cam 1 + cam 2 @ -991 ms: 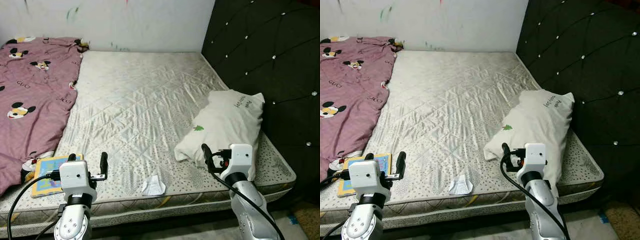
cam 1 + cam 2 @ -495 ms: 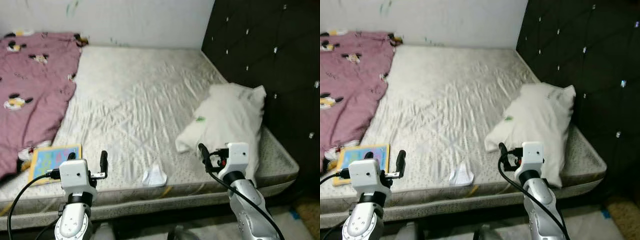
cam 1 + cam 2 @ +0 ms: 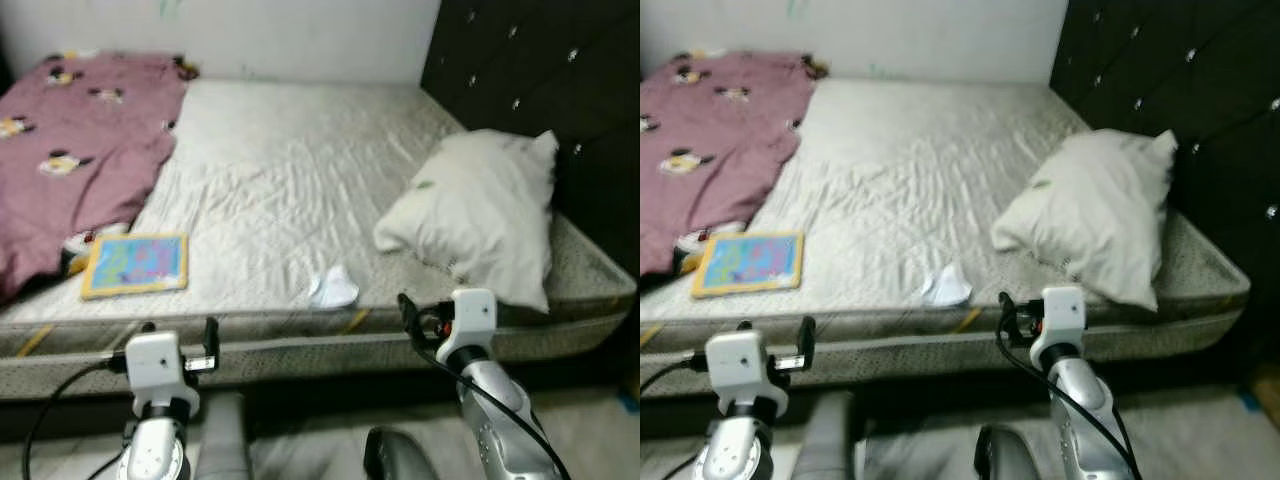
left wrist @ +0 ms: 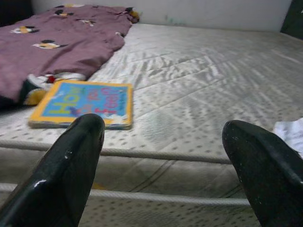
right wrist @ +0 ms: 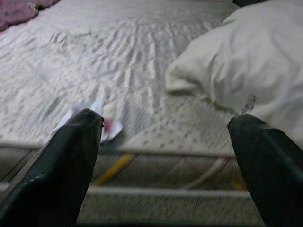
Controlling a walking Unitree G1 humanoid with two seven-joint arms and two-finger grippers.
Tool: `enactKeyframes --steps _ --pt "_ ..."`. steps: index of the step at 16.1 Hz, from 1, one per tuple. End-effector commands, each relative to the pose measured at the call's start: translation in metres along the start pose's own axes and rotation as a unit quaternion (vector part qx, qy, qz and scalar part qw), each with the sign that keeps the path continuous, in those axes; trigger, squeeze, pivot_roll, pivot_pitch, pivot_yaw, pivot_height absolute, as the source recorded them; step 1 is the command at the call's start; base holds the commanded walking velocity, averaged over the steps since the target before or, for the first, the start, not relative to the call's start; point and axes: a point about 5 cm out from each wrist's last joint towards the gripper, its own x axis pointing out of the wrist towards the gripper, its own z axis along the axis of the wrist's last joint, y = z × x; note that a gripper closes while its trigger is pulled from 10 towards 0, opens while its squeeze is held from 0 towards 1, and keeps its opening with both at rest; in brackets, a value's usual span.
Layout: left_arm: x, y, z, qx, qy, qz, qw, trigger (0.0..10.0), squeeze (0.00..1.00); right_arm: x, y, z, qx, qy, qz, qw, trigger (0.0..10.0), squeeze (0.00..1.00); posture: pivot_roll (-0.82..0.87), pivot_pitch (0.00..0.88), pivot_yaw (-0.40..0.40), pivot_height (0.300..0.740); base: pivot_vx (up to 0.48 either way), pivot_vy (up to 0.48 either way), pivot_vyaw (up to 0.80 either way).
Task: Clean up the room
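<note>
- The whole view has shifted since a second ago: the bed [image 3: 300, 180] sits farther off, its front edge now shows, and the floor lies under the arms. That reads as the camera pulling back, so the robot has stepped away from the bed; the things on it have not moved.
- The left tool [image 3: 180, 335] hangs in front of the bed's front edge, fingers spread, holding nothing. Ahead of it and a little to its left lies the book [image 4: 83, 103], flat on the mattress near the edge, beside the blanket [image 3: 70, 150].
- The right tool [image 3: 1025, 312] is likewise spread and holding nothing, low in front of the mattress edge. The tissue [image 3: 333, 288] lies crumpled ahead of it and to its left, near the edge; the pillow [image 3: 480, 225] lies ahead to its right, against the headboard [image 3: 560, 80].
- Both tools are now well apart from every item, where a second ago they were over the mattress edge.
- My judgement: no pickup is in hand. The loose clutter, the tissue and the book, is untouched, so the tidying is at an early stage, and the robot must close in again before either tool can reach.
</note>
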Motion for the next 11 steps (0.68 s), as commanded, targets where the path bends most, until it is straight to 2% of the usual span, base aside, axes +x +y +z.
enactKeyframes --steps 1,5,11 --pt "0.0058 -0.0027 0.0113 0.003 -0.024 -0.003 1.0 10.0 0.0 0.004 -0.0018 0.0099 -0.015 -0.021 0.007 1.0 10.0 0.0 0.0 0.036 -0.1 0.588 0.0 0.0 0.79" --pt "0.0054 -0.0033 0.011 0.001 -0.023 -0.002 1.0 10.0 0.0 0.0062 0.0009 0.0122 -0.007 -0.027 0.018 0.999 10.0 0.0 0.0 0.04 -0.102 0.588 0.0 0.0 0.66" --pt "0.0034 -0.004 0.012 -0.003 -0.02 -0.005 1.0 10.0 0.0 0.012 0.0067 0.0164 -0.02 -0.03 0.044 0.998 10.0 0.0 0.0 0.069 -0.106 0.588 0.0 0.0 0.0"
